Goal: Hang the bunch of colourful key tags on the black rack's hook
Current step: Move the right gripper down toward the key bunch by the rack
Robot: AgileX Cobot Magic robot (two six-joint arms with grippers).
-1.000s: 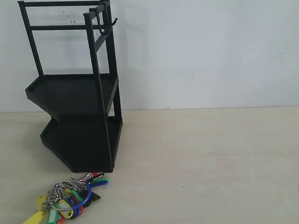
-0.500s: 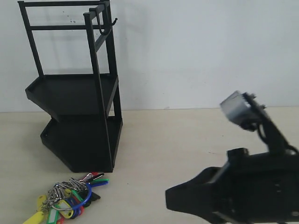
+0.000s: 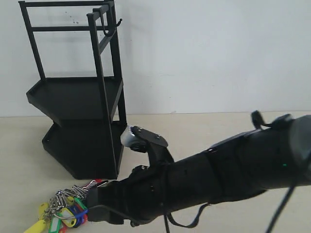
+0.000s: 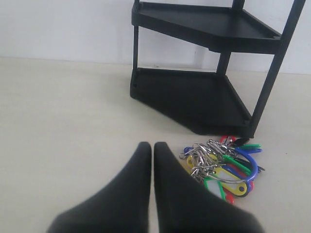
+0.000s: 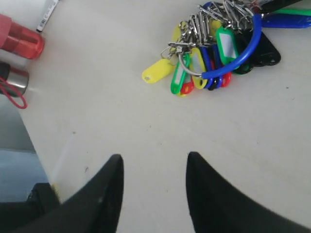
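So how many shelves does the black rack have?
2. The upper shelf sits about halfway up the rack; the lower shelf is at its bottom, on the table, just behind the keys. None seems hidden.

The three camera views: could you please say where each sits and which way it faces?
Exterior view: off the arms, low, facing the black rack; shows the right arm reaching across.
Left wrist view: on the left wrist, looking along the shut left gripper toward rack and colourful key tag bunch.
Right wrist view: on the right wrist, looking down past the open right gripper at the bunch.
Shared: all three show the bunch; exterior and left wrist show the rack.
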